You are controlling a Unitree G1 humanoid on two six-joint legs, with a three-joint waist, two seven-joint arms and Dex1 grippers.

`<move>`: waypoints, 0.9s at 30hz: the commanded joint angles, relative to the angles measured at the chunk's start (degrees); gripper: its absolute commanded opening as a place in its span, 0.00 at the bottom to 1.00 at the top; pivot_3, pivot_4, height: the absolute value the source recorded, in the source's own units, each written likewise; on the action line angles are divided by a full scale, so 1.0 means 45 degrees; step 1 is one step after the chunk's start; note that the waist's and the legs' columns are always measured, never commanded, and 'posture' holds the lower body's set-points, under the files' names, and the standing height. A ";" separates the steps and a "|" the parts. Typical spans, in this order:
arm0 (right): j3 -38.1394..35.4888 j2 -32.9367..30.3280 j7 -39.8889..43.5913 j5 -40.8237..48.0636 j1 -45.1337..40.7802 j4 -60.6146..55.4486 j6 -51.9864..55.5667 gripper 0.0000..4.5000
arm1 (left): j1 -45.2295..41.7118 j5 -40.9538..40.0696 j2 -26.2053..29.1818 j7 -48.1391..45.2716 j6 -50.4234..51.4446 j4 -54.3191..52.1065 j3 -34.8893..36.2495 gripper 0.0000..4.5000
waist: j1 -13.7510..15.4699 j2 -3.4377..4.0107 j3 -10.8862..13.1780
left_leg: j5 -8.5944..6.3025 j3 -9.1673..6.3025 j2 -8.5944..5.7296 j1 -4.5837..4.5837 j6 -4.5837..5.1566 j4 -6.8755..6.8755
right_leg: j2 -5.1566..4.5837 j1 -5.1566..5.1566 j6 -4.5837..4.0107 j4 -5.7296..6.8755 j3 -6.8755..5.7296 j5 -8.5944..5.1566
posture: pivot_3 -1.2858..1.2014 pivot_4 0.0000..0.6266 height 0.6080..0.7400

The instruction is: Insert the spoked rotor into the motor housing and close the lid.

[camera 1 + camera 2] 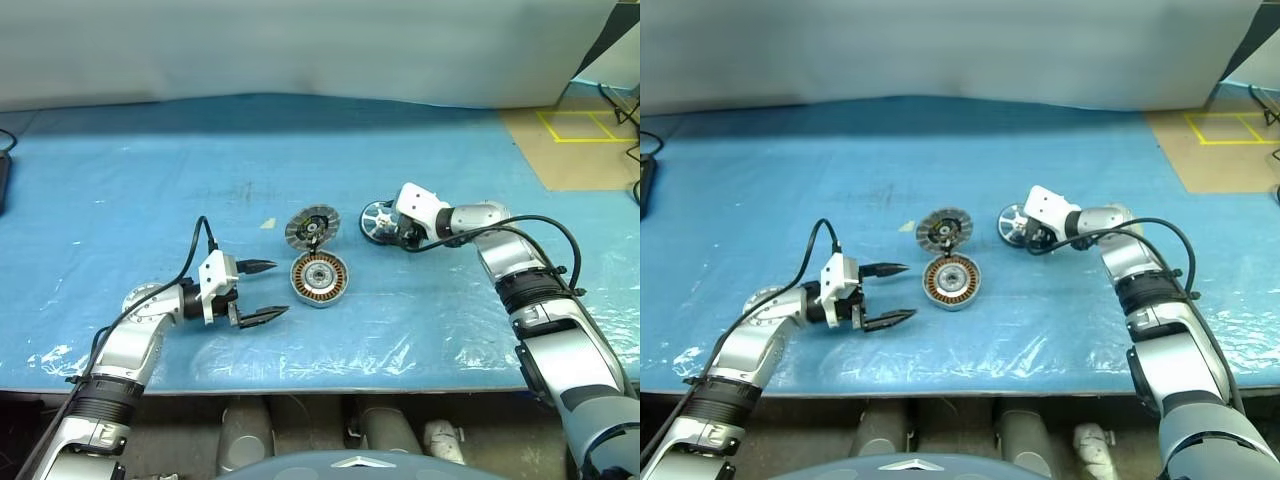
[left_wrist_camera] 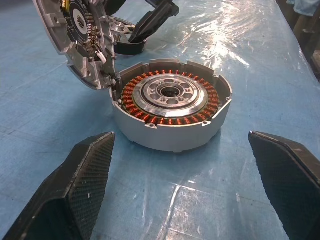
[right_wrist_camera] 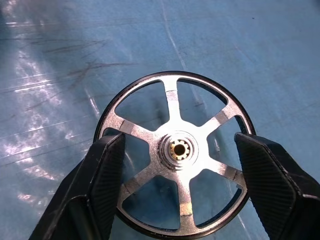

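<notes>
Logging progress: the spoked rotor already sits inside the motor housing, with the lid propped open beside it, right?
No. The spoked rotor lies on the blue table between the right pincer's fingers, as the right wrist view shows. The lid is propped open beside the motor housing.

The left arm lies low, its forearm angled inward, and the left hand [image 1: 262, 291] points level toward the robot's right with its two black fingers [image 2: 75, 185] spread wide apart and nothing between them. The right arm reaches farther forward, elbow bent, wrist turned inward. The right hand [image 3: 177, 170] tilts downward, its fingers [image 3: 102, 175] parted on either side of a spoked wheel.
</notes>
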 commanded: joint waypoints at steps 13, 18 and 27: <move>-0.1656 -0.0152 0.1075 0.2124 0.0560 -0.1072 0.0949 0.35 | 0.0204 -0.0084 0.0063 0.0026 -0.0336 -0.0168 0.0141 1.00 | 0.0005 -0.0014 -0.0009 | -0.0024 0.0003 0.0005 0.0056 0.0036 0.0001 | 0.0000 0.0054 -0.0007 -0.0005 0.0002 0.0003 | 0.52 0.24 1.00; -0.2135 -0.0568 0.2378 0.3611 0.1618 -0.3135 0.1858 0.35 | 0.0121 -0.0164 0.0064 -0.0169 -0.0294 -0.0069 0.0095 1.00 | 0.0019 -0.0013 -0.0008 | 0.0000 0.0003 0.0007 0.0007 0.0077 -0.0010 | 0.0003 0.0005 -0.0007 -0.0007 -0.0002 0.0003 | 0.52 0.24 1.00; -0.2359 -0.0853 0.3296 0.5503 0.2639 -0.6199 0.3986 0.35 | 0.0086 -0.0279 0.0095 -0.0475 -0.0111 -0.0016 0.0080 1.00 | 0.0024 -0.0012 -0.0007 | -0.0024 0.0004 0.0008 0.0019 0.0038 -0.0009 | 0.0002 0.0008 -0.0007 -0.0005 0.0001 0.0003 | 0.52 0.24 1.00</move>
